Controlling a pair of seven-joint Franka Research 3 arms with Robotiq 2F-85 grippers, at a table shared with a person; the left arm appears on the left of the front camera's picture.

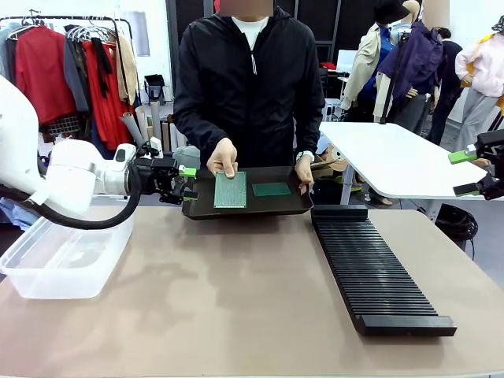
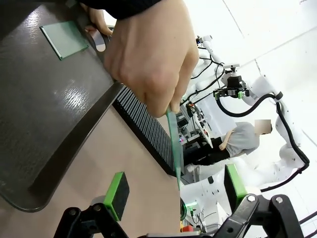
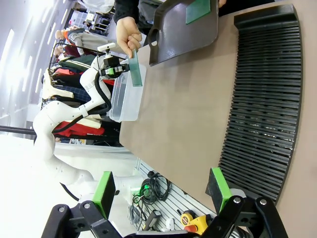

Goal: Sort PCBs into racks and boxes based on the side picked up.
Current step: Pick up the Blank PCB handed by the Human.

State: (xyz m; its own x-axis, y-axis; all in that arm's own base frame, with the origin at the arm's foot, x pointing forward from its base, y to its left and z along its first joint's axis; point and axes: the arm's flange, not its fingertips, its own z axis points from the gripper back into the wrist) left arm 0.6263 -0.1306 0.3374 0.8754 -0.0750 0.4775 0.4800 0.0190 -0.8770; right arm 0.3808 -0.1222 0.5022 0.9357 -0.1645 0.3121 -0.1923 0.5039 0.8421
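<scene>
The person's hand (image 1: 223,157) holds one PCB (image 1: 230,190) roughly flat at the left end of the black tray (image 1: 252,211). It is just beside the left gripper (image 1: 187,183), whose jaws stand apart and empty. In the left wrist view the board lies edge-on straight ahead, roughly centred between the pads. Its long axis seems to point away from the gripper, though foreshortening blurs that. The right gripper (image 1: 465,173), likewise spread, hangs well apart beyond the rack (image 1: 370,268), so the left arm is nearer.

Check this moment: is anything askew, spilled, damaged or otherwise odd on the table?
Nothing spilled or damaged. The held PCB is roughly flat in mid-air, but only because the person's hand holds it up at the tray; the second PCB lies flat in the tray. The rack and box look intact.
</scene>
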